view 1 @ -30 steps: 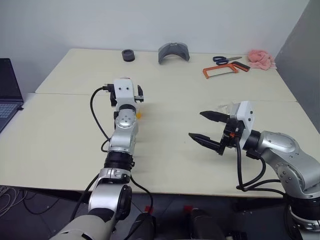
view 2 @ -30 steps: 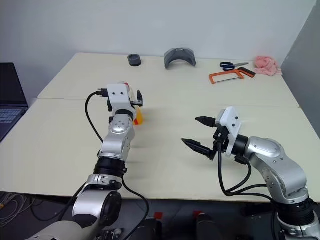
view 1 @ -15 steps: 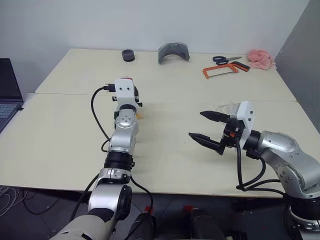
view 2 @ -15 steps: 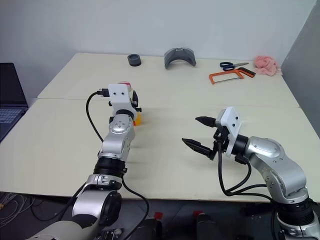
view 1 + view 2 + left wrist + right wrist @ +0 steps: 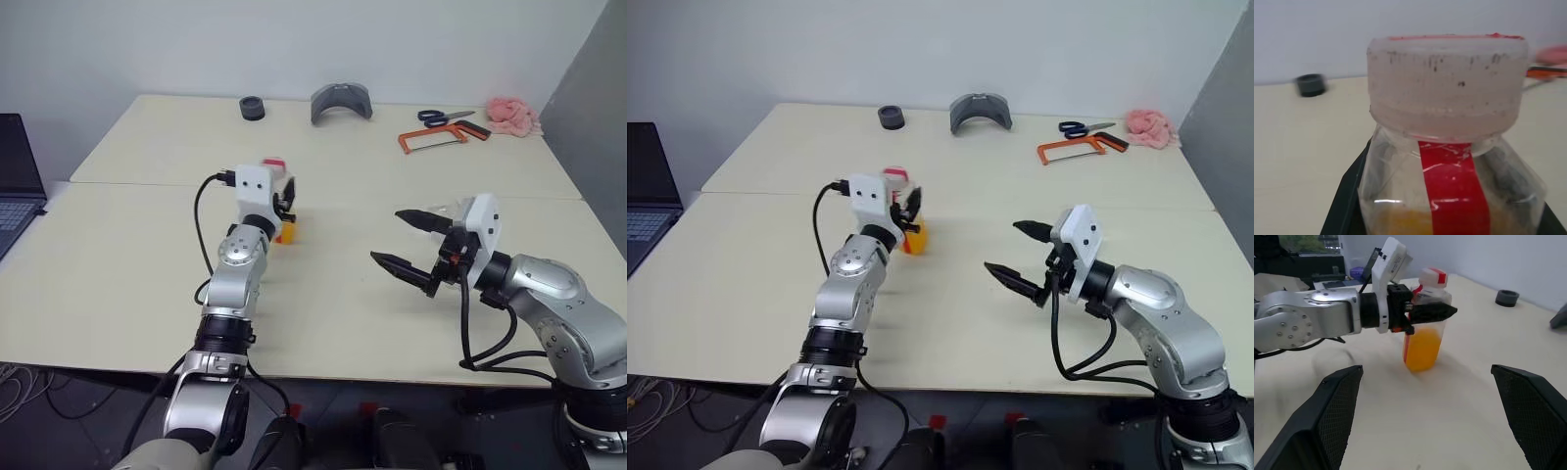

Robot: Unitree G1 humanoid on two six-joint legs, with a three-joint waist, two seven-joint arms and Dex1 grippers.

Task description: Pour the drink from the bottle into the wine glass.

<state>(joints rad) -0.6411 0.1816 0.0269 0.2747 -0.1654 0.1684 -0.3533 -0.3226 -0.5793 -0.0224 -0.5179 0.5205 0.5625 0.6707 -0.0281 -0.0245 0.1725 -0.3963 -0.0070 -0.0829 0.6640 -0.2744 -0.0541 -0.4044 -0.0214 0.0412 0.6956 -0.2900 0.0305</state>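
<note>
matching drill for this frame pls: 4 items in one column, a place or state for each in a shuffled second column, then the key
Items
1. bottle
2. right gripper
3. scissors
4. left gripper

Places or states
A. open, holding nothing, above the table
B. lying at the table's far edge, beside the orange-framed hacksaw
C. shut on the bottle's upper part
D. upright, cap on, orange drink in its lower part

Pairs: 1-D, 2-A, 3-B, 4-C
</note>
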